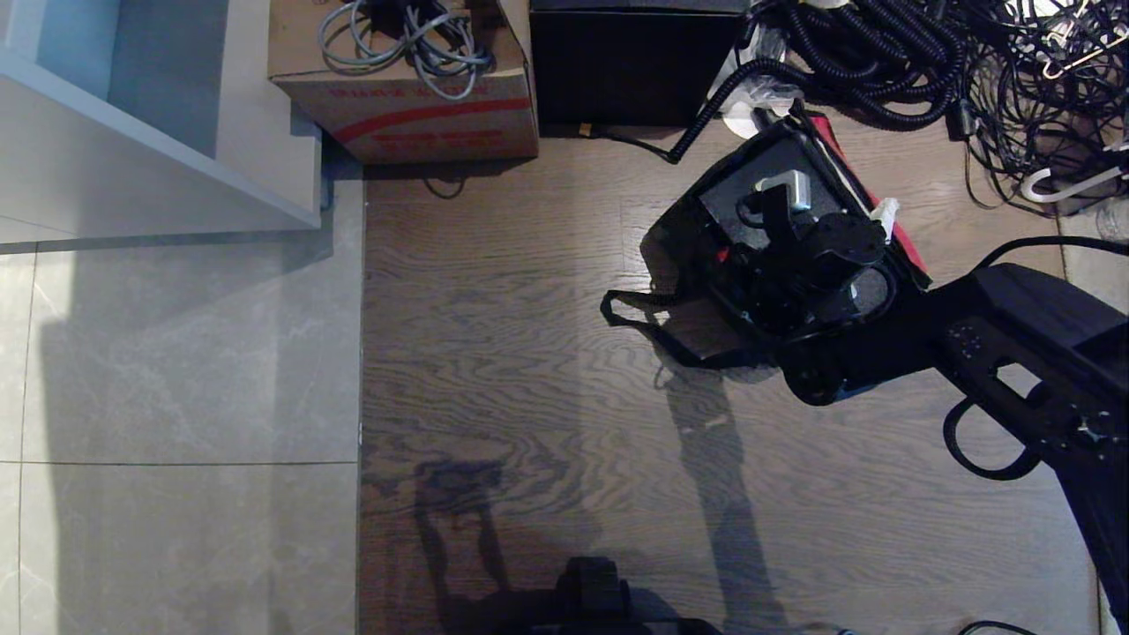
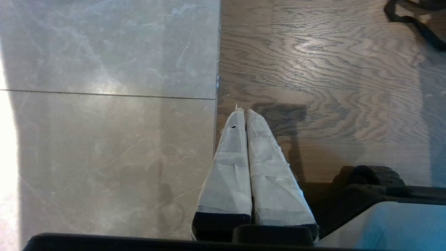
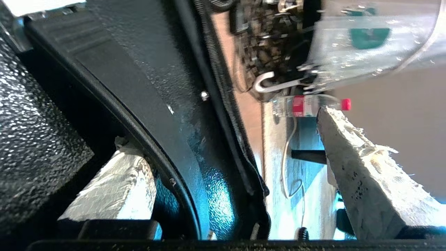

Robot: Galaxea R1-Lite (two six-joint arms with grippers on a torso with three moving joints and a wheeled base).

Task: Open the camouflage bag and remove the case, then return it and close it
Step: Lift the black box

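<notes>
On the wood floor (image 1: 494,353), the case (image 1: 758,190) is seated in the camouflage bag (image 1: 908,247); right hand (image 1: 825,256) is spread wide, gripping nothing, likely just released.

Beside the glossy marble-look tiles (image 1: 176,370), matt grained wood flooring (image 1: 529,353) is seen; the case (image 1: 750,198) is pebbled, its handle end (image 1: 792,188) metallic.

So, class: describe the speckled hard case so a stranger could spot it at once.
Start at the wood-grain floor and find the tangle of black cables at its far right. Just below sits the open black soft bag with red lining; the glittery grey-black case lies inside, marked by its silver-ended handle.
</notes>
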